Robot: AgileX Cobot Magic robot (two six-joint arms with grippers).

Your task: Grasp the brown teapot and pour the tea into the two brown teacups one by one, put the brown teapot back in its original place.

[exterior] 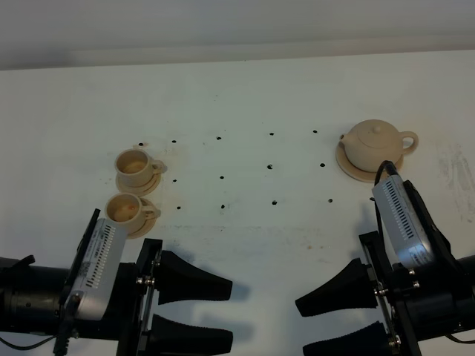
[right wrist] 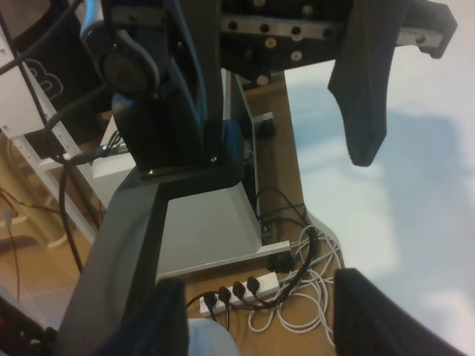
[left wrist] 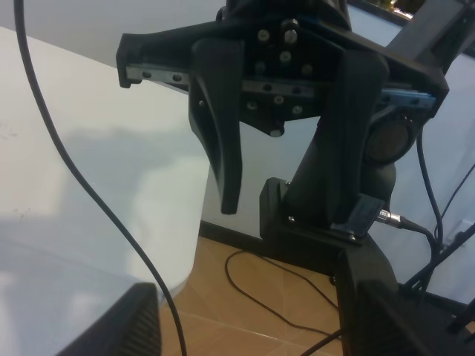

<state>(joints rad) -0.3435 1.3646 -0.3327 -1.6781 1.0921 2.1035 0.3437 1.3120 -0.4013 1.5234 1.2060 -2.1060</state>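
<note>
Sitting at the near edge of the white table [exterior: 245, 89] with both arms, nothing in either. My left gripper [exterior: 228, 313] is near left and points right, jaws partly open and empty. My right gripper [exterior: 300, 326] is near right and points left, jaws also released, gripping nothing. The fingertips of the two face each other across a gap, apart. Each wrist view shows the opposite gripper head-on, fingers parted, with floor cables behind it.

The brown teapot [exterior: 375, 144] is far right, upright, lid on. Its spout points left and its loop handle points right. It sits on the round disc [exterior: 355, 172], whose rim shows around the base on the near side. The teapot is well apart from my right gripper, with the right wrist camera housing [exterior: 399, 219] just near of the disc in the high view.

The two teacups are on the left, handles pointing right. The far teacup [exterior: 133, 165] is on its saucer [exterior: 152, 182]. The near teacup [exterior: 122, 209] is on its saucer [exterior: 145, 225] and just beside the far one. Both show pale tan inside. I cannot tell whether that is liquid.

Black dots [exterior: 221, 179] are scattered over the table between the cups and the teapot.
</note>
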